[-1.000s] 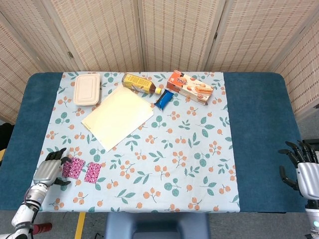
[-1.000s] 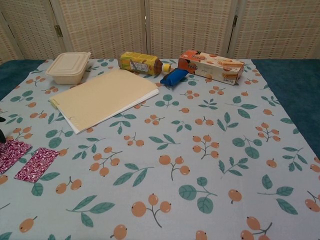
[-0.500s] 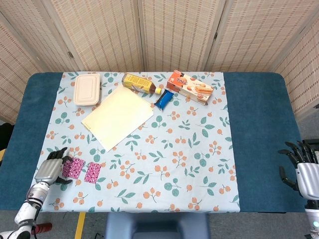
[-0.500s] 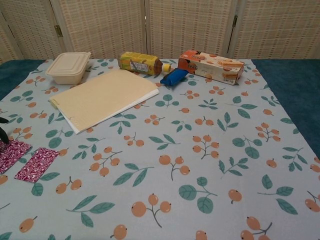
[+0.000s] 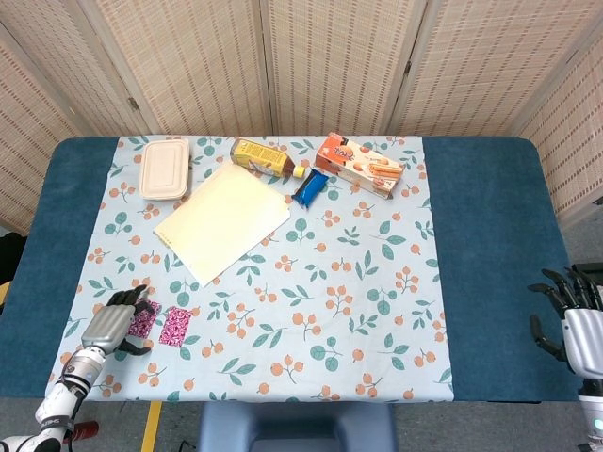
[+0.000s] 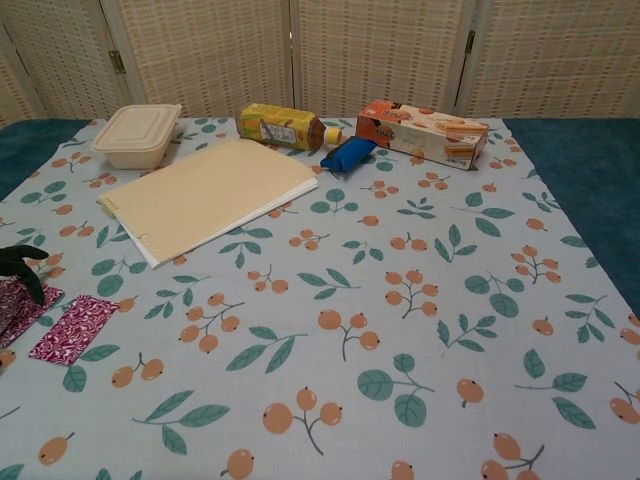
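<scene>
Two magenta patterned packets lie flat near the table's front left. My left hand (image 5: 113,326) has its dark fingertips (image 6: 22,268) bent down over the left packet (image 5: 143,321), touching its far part; I see no grip on it. The right packet (image 5: 175,326) lies free just beside it (image 6: 73,328). My right hand (image 5: 570,320) hangs past the table's right front edge, fingers spread, holding nothing; the chest view does not show it.
Toward the back lie a cream folder (image 5: 223,220), a beige lidded food box (image 5: 165,169), a yellow-labelled bottle on its side (image 5: 263,158), a blue wrapped bar (image 5: 312,187) and an orange biscuit box (image 5: 359,164). A floral cloth (image 5: 330,292) covers the blue table.
My left hand has slid right and a little toward the front, from beside the left packet to over it. The right hand has stayed still.
</scene>
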You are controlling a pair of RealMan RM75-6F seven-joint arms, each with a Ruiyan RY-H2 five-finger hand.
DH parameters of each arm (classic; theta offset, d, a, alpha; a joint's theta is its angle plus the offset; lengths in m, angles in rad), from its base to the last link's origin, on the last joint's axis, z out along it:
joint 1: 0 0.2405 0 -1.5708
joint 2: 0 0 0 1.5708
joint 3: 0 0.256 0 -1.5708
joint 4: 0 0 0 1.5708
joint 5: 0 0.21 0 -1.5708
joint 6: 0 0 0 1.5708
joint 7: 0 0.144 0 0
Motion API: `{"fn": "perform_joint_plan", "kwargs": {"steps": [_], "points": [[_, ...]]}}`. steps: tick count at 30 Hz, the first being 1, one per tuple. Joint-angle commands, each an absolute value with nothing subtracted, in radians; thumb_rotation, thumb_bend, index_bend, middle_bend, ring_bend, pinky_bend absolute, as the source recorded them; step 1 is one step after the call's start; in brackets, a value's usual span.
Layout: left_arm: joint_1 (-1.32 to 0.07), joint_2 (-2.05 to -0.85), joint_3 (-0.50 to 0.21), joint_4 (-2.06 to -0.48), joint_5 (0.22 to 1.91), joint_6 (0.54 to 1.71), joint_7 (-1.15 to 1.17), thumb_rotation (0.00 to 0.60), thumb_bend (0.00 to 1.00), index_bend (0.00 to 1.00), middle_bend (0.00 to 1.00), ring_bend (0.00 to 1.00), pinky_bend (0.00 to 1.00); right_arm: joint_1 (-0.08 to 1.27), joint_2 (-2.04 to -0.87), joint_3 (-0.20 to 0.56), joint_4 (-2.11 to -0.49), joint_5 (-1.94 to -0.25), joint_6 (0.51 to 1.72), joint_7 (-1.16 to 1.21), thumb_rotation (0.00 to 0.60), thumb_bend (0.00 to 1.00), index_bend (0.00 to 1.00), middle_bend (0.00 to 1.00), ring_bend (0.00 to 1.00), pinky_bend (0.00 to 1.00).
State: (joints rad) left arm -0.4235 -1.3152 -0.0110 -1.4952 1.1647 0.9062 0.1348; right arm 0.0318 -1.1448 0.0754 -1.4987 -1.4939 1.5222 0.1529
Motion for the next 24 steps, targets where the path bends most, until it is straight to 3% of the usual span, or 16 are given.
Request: {"fn": "perform_joint_plan", "kwargs": {"steps": [1,24], "points": [[-0.429,-1.314,-0.009,-1.499,1.146,0.893,0.148,0.6,0.11,0.35,0.0,0.0,0.0,0.031,-1.145,0.075,-1.498,-1.494,1.523,0.154,0.6,0.5,0.3,0.18,0.03,0.0],[-0.398,-1.283,0.0,-1.505,1.103,0.911,0.128,0.6,0.1,0.35,0.0,0.0,0.0,0.036,-1.143,0.076,-1.512,-1.501,1.522,0.141,0.6,0.5,0.3,0.18,0.03,0.0]]}}
